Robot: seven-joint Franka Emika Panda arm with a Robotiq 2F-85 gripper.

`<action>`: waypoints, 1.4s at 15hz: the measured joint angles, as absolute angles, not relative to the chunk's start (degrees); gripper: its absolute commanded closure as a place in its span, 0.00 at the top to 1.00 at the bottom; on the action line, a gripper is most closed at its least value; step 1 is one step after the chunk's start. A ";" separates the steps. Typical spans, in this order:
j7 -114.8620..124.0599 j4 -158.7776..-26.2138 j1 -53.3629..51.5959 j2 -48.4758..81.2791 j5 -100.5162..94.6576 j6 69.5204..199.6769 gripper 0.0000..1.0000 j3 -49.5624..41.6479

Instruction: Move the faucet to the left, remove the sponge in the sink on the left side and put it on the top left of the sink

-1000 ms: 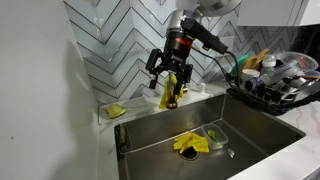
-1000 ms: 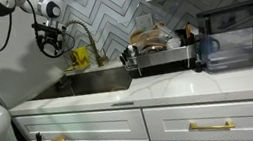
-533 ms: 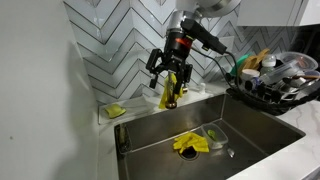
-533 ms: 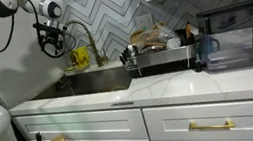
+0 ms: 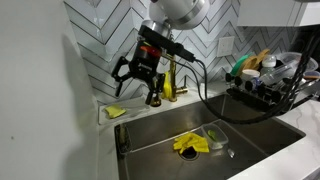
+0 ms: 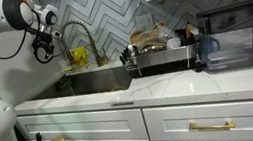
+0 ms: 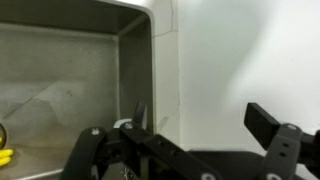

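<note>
Hand wide open and empty, jaws fully spread, nothing between the fingers. It hangs in the air above the back corner of the sink, over the tabletop strip along the tiled wall.

Faucet: gold, upright, just beside my hand on the dish rack side. It looks apart from my fingers, no contact that I can make out. In an exterior view the hand sits level with the faucet arch, short of it.

Sponge: yellow, lying on the sink floor, below my hand and well off toward the dish rack side. Not touched. A green item lies just beside it, on its far side from my hand.

A small yellow piece lies on the tabletop at the sink corner, almost straight under my hand; I can't tell what it is.

Wrist view: hand looks down on the sink's rounded corner, basin under one finger and white side wall behind the other finger. Gap between them is clear. There's a yellow sliver at the frame edge on the basin side, too little showing to identify.

Dish rack is loaded and well away from the hand, beyond the faucet.
</note>
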State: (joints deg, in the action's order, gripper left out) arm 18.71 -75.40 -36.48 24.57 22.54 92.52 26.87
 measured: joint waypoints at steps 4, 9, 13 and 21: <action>28.67 -71.83 -41.70 28.09 23.32 92.88 1.00 26.20; 30.55 -69.34 -43.37 30.19 23.31 92.76 1.00 25.47; 31.10 -68.77 -44.58 31.02 22.93 90.11 1.00 23.58; 31.51 -65.42 -52.08 35.92 11.94 87.98 1.00 17.66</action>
